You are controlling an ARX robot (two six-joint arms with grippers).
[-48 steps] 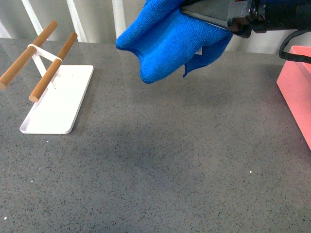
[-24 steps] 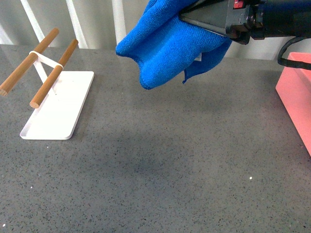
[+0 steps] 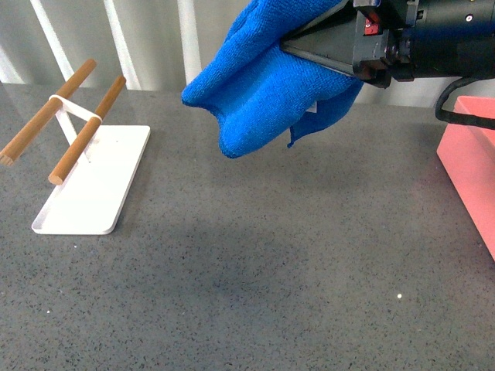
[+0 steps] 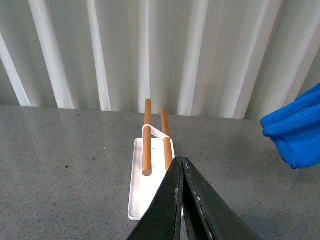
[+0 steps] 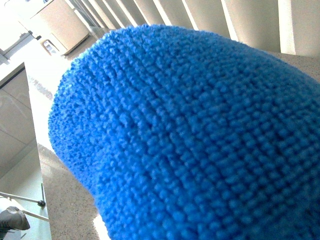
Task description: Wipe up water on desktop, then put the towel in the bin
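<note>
Right fingers (image 3: 329, 46) clamped on thick fuzzy blue towel (image 3: 255, 85), bunched in air above speckled grey stone-like surface (image 3: 271, 255), left of smooth salmon-pink bin (image 3: 472, 166). Looped pile close-up only in right wrist view. Left fingers (image 4: 170, 210), seemingly pressed together, only in left wrist view.

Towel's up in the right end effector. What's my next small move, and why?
Probably carry the right end effector rightward toward the bin: the towel hangs clear of the desktop, where no water shows, and the bin sits at the right edge.
</note>
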